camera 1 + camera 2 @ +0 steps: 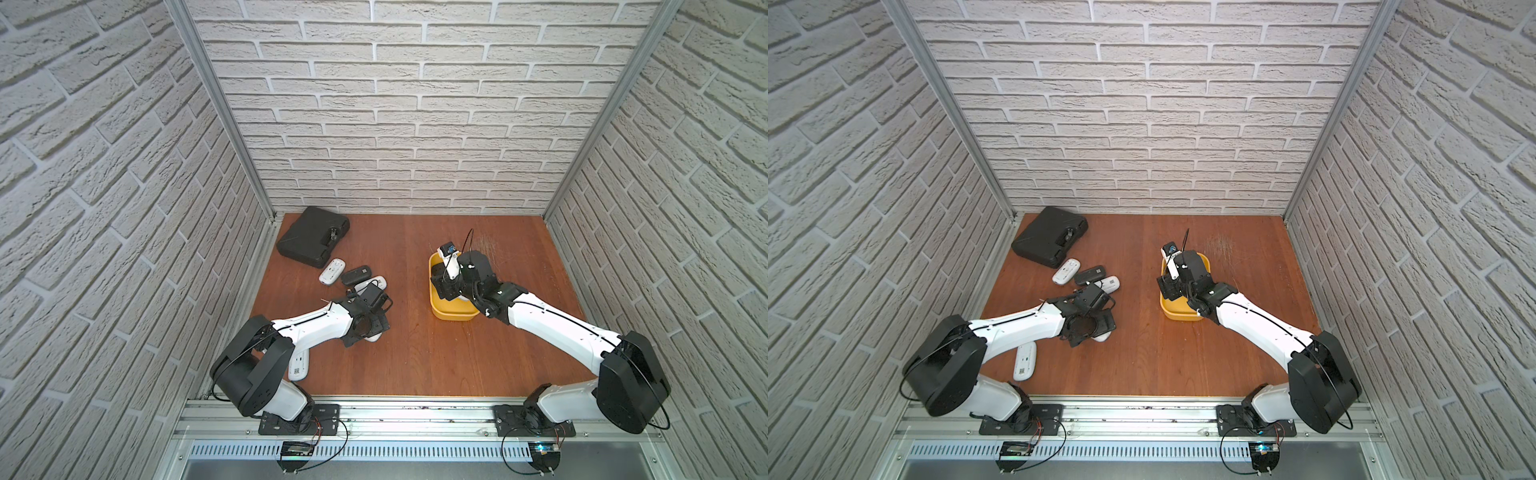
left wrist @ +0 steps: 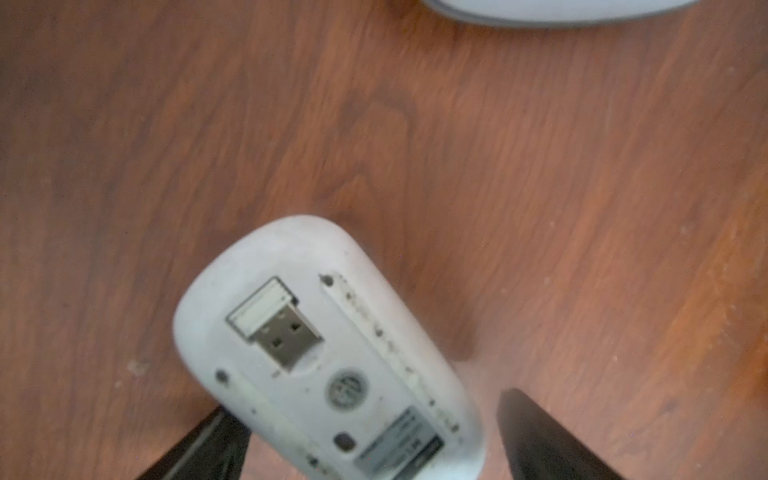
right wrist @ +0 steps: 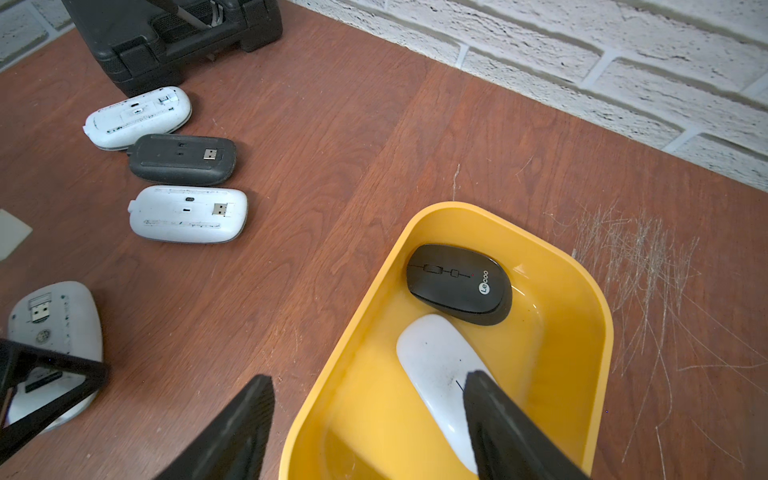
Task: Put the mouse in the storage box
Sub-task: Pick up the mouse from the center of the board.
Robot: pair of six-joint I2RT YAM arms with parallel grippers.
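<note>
The only writing that reads is "Lecoo" on the black mouse [image 3: 459, 284], which lies top up in the yellow storage box [image 3: 365, 353] beside a plain white mouse [image 3: 432, 361]. The label on the overturned white mouse [image 2: 316, 357] is too blurred to read, though its USB receiver shows in its slot. That mouse lies on the bench [image 3: 332, 145] between the released left jaws with a gap at one side, well apart from the box. The right jaws hang spread and empty astride the box's wall, bare bench separates mouse and box, a row of three overturned mice [image 3: 183, 160] runs toward the black hard case [image 3: 166, 37], and the box stands clear of the brick wall [image 3: 582, 50].
</note>
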